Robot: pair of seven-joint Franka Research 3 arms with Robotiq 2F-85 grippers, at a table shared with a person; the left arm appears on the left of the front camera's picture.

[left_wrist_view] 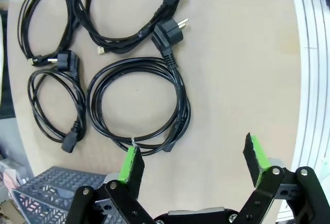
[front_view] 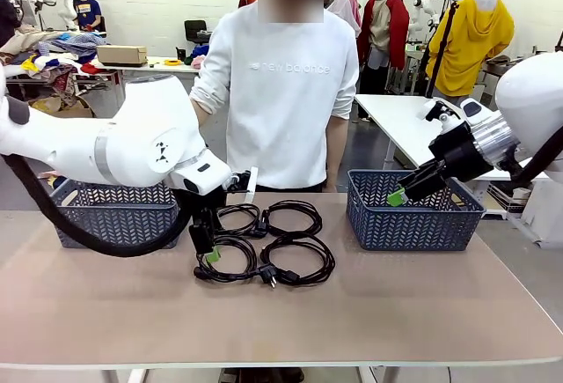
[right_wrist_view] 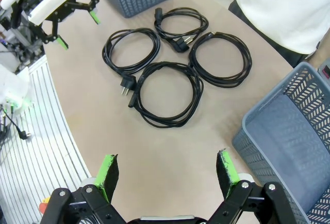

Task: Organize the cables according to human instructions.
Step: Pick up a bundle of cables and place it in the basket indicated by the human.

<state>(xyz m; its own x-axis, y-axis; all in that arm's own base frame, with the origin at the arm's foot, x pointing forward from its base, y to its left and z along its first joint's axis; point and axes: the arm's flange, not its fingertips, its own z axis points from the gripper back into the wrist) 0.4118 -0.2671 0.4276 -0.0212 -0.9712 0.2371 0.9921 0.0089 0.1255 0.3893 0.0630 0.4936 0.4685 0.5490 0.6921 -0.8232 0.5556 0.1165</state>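
Ahead of released left gripper [left_wrist_view: 192, 152] | four cables [left_wrist_view: 167, 32] lay as thin black coils | right gripper [right_wrist_view: 166, 159] released too

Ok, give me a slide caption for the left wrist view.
Open left gripper hovering over four coiled black cables on the tan table, grey basket corner beside it.

The left arm [front_view: 132, 141] reaches in from the left with its wrist bent, so the left gripper [front_view: 211, 256] hangs low and points straight down. Its jaws are spread wide, green pads [left_wrist_view: 131, 162] well apart and empty. The right arm [front_view: 528, 106] comes in from the right and is held higher. The right gripper [front_view: 400, 195] slants down toward the middle, jaws also wide and empty.
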